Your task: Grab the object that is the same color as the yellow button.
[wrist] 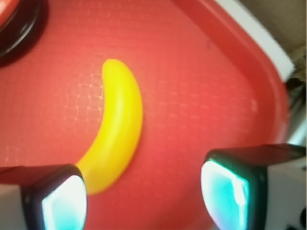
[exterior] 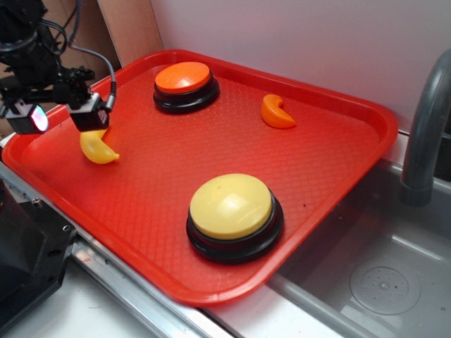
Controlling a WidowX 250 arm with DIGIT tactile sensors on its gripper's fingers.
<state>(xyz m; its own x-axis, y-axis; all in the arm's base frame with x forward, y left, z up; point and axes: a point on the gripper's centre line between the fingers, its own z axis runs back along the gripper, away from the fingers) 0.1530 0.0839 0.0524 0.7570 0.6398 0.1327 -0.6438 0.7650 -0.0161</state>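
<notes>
End effector (wrist: 144, 191) spread (over one banana (wrist: 117, 127)) — two buttons nearby.

The toy banana (exterior: 99, 148), glossy yellow and curved, lies flat near the tray's left edge, well apart from the yellow button (exterior: 233, 213). That button, a pale-yellow dome on a black base, sits toward the tray's front.

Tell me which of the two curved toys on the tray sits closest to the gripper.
The yellow banana, right below the open gripper at the tray's left edge. The orange crescent lies far across the tray, beyond the orange button.
</notes>
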